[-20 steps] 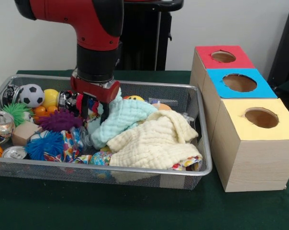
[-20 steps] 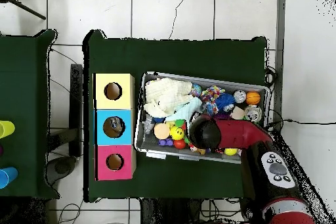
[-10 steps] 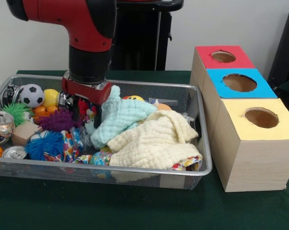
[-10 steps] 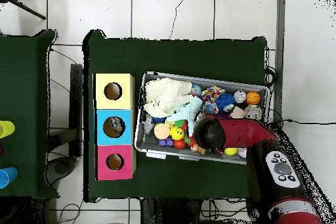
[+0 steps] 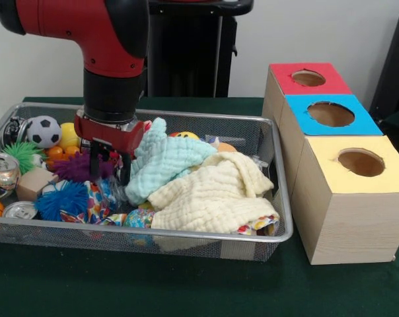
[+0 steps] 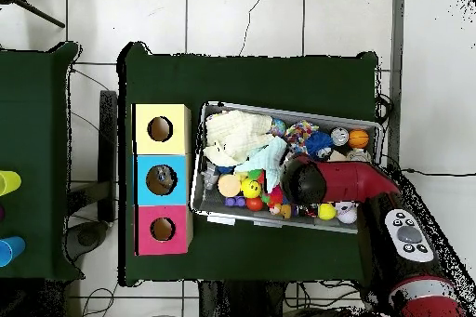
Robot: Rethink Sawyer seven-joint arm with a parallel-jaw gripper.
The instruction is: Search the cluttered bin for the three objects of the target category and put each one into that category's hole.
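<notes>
A wire bin holds a heap of toys and cloths. My gripper hangs low in the bin's left half, open, its two dark fingers straddling the right side of a purple spiky ball; nothing is held. A mint cloth lies just right of the fingers, beside a cream cloth. Left of the gripper are a soccer ball, a yellow ball, a green spiky ball, a blue spiky ball, a wooden block and two cans. From overhead the arm's wrist hides the gripper.
Right of the bin stand three boxes with round holes on top: red, blue and yellow. Overhead they show in a column left of the bin. A patterned cloth lies under the gripper.
The arm has slid left in the front view. The fingers have come away from the mint cloth's edge and now sit at the purple spiky ball.
</notes>
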